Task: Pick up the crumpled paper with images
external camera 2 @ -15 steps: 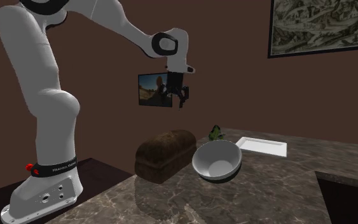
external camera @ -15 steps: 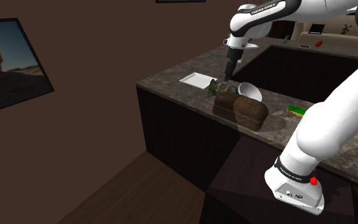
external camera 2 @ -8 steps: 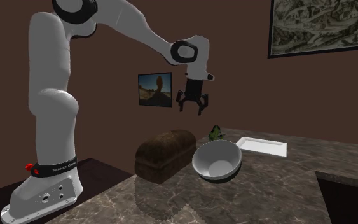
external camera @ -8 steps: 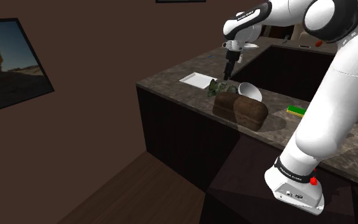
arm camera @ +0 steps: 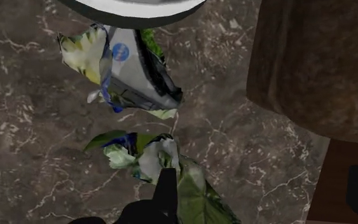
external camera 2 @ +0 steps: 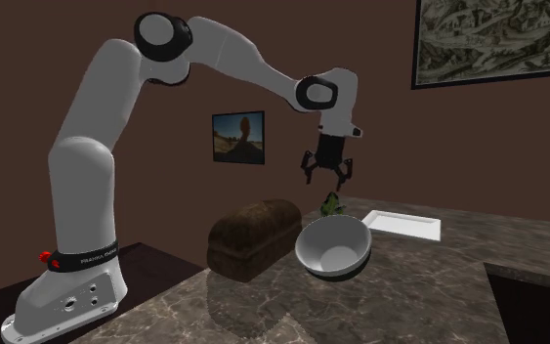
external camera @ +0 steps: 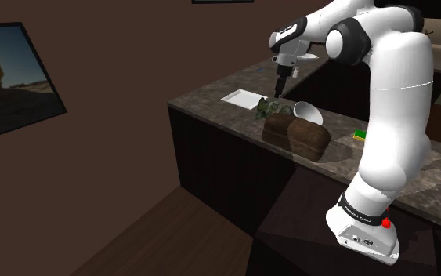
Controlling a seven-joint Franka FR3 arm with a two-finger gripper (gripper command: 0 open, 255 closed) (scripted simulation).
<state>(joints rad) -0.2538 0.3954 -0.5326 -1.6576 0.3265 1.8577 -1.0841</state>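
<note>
Gripper (external camera 2: 327,177) is hovering, fingers spread, above crumpled paper (external camera 2: 332,204), apparently not touching it; paper is lying on marbled counter (external camera 2: 429,283) between white bowl (external camera 2: 333,246) and tray (external camera 2: 402,223)

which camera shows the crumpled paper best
Wrist view: the crumpled paper shows its printed folds close up. Shoulder view gives a small greenish scrap by the loaf; second exterior view, a tip behind the bowl.

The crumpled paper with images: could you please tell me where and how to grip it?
Probably from straight above, fingers closing across the crumpled paper's bulkier lump beside the bowl: it lies low on the counter, hemmed by bowl and loaf.
</note>
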